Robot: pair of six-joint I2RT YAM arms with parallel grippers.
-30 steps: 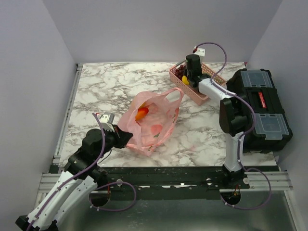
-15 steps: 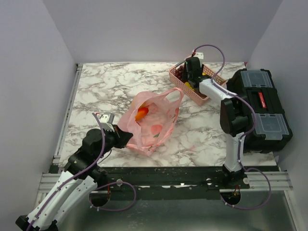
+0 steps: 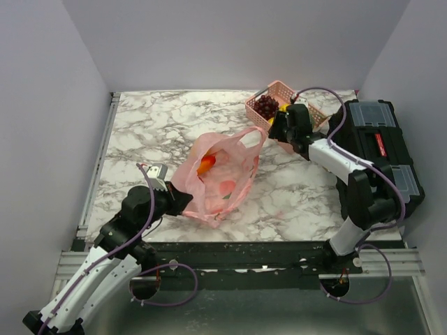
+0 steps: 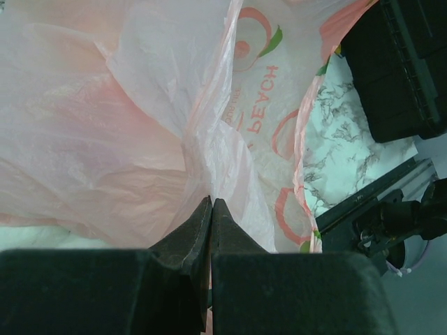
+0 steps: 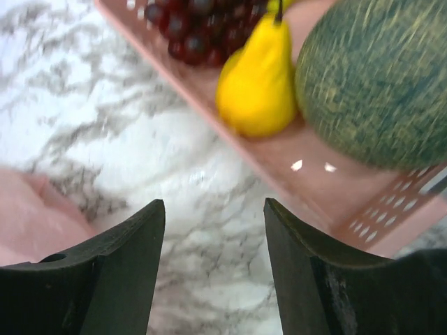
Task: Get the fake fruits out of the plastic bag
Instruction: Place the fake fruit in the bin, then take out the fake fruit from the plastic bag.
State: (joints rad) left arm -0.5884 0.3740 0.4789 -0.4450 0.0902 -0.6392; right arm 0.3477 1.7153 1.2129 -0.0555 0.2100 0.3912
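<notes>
Draws the right tool (image 3: 277,130) back off the pink basket (image 3: 279,85), after hanging directly over it half a second ago. Now parks it just beside the basket's near rim, over bare tabletop (image 3: 154,125), between basket and bag (image 3: 223,178). Shows both fingers spread wide in the wrist view, with nothing between them. Leaves grapes (image 5: 199,24), a yellow pear (image 5: 257,84) and a green melon (image 5: 377,77) lying in the basket. Reads that drop as finished, most likely, and the step in hand as a return trip to the bag.

Keeps the left tool (image 4: 211,204) pinched tight on a fold of the thin pink bag at its near corner, unchanged over the last second. Holds the bag's edge up well above the tabletop with its handles and mouth turned toward the basket. Still finds fruit inside: an orange fruit (image 3: 205,165) near the mouth and something reddish under the film, kind hard to tell. Puts the task partway along.

Offers a white-and-grey marbled tabletop, flat and glossy. Sets a black case (image 3: 380,150) at the right edge, close by the right arm. Closes in plain pale walls on three sides
</notes>
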